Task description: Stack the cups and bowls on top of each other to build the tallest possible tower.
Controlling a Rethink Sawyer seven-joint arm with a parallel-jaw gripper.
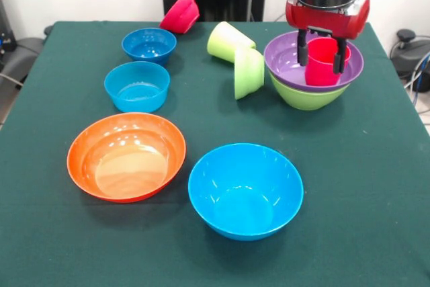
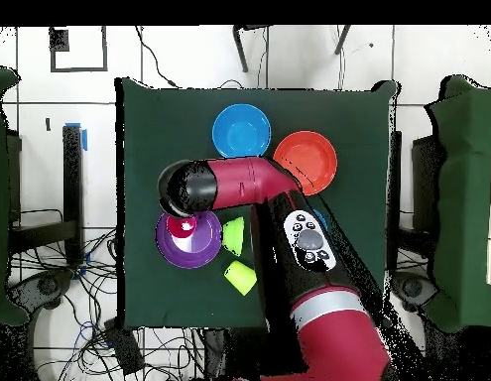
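Claw (image 1: 322, 52) is seen at the far right of the desk, its two black fingers (image 1: 303, 48) set on either side of the red cup (image 1: 322, 62); the fingers are spread wide open. Whether there is any grip pressure on the cup cannot be judged.

Surface and room: a dark green cloth covers the desk (image 1: 376, 186). A white wall is seen behind, cables on the floor at both sides. From overhead, white floor tiles and tangled cables (image 2: 61, 288) are noted round the desk.

Near edge, front view: large light blue bowl (image 1: 245, 189), upright, mouth up. Just left of it, large orange bowl (image 1: 126, 156), upright.

Middle: small light blue bowl (image 1: 137, 86), upright. Right of centre, small lime green bowl (image 1: 248, 71) lies on its side, tipped against the lime green cup (image 1: 227, 41), which also lies on its side, long axis roughly level with the desk.

Far: dark blue bowl (image 1: 149, 45), upright. Behind it, pink-red bowl (image 1: 180, 13) is tilted on its edge.

Far right: the tower (image 1: 310, 78) is made up of the large lime green bowl (image 1: 306, 97) at the base, purple bowl (image 1: 282, 55) nested in it, and the red cup standing upright inside, mouth up, long axis vertical. Overhead, the arm (image 2: 244, 184) is seen reaching over this stack.
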